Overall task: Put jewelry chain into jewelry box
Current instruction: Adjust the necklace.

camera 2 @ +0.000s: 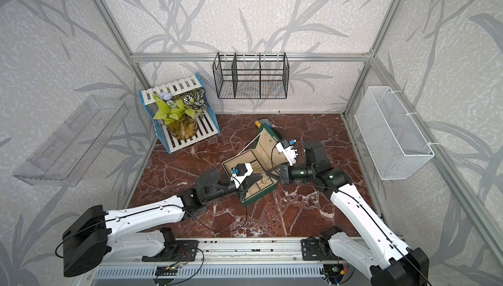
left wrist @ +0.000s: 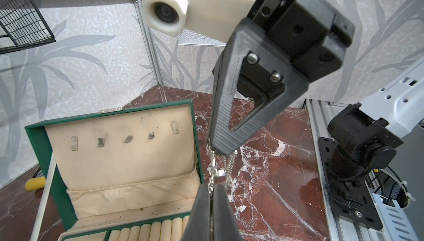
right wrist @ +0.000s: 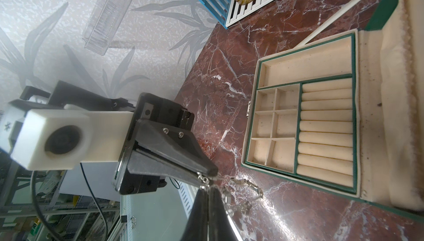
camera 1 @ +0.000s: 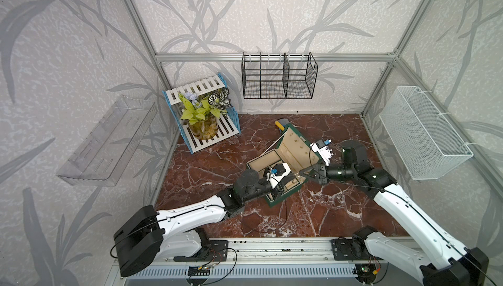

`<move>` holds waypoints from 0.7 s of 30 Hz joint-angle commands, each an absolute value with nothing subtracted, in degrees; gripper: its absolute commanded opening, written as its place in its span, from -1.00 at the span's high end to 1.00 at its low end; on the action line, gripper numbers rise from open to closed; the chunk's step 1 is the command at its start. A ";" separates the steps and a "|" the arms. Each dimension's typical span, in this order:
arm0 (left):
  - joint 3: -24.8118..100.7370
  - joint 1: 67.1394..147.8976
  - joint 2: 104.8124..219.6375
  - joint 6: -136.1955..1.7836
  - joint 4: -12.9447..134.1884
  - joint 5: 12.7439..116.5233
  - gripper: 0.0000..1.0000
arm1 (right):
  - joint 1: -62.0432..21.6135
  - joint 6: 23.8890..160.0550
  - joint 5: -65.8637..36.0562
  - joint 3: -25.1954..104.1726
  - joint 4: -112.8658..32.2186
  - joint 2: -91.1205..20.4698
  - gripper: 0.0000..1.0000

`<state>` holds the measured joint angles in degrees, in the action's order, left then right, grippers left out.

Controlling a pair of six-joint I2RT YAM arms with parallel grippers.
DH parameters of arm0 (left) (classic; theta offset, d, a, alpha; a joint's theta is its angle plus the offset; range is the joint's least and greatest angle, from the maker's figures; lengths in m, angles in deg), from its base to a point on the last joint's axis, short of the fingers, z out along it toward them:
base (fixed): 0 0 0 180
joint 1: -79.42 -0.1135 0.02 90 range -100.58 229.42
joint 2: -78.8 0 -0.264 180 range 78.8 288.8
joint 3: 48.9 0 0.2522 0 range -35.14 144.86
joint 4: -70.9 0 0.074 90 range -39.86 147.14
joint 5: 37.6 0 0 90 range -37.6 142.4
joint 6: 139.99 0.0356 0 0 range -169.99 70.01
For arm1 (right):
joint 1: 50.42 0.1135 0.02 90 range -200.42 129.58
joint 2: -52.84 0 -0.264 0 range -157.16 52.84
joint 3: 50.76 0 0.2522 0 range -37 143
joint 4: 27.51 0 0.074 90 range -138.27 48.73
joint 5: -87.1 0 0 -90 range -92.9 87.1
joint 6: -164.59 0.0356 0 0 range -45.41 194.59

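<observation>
Left, right jaws tight on jewelry chain (left wrist: pixel 215 173)

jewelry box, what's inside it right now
The dark green hinged jewelry box shows cream ring rolls, small square compartments and a long compartment, all empty. The thin silvery chain is outside, pinched between the left end effector and right end effector. Inside the lid pocket is hidden.

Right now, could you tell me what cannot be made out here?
- Jewelry chain: too fine to trace in both top views; wrist views lose its ends inside the shut left gripper and right gripper.
- Jewelry box: left arm covers part of its tray in both top views; left wrist view's edge crops it.
- Yellow object: mostly behind the box in both top views; unidentifiable.
</observation>
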<state>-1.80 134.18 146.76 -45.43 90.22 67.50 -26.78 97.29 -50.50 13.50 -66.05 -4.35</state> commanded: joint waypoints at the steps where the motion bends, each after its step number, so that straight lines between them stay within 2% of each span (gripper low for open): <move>1: -2.45 134.53 144.82 -44.90 88.61 65.99 1.00 | -26.65 95.94 -48.50 12.39 -66.40 -4.28 1.00; 9: -2.77 134.49 141.99 -44.74 85.19 63.67 1.00 | -26.64 94.86 -44.33 10.02 -66.05 -4.46 1.00; 14: -0.14 134.50 142.79 -46.48 81.57 67.18 1.00 | -26.65 94.73 -46.98 6.21 -61.95 -6.13 0.96; 15: 0.67 134.52 143.37 -47.11 80.92 68.04 1.00 | -26.62 94.71 -47.21 5.38 -61.12 -6.32 0.88; 19: 3.29 134.53 145.37 -48.28 78.65 71.40 1.00 | -26.63 93.72 -47.98 2.59 -57.51 -5.89 0.23; 21: 4.08 134.45 146.05 -48.48 77.73 71.56 1.00 | -26.60 92.52 -48.23 1.28 -55.94 -5.22 0.00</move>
<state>1.57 134.18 145.40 -47.22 79.55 69.16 -26.56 94.71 -47.50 2.50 -60.28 -6.16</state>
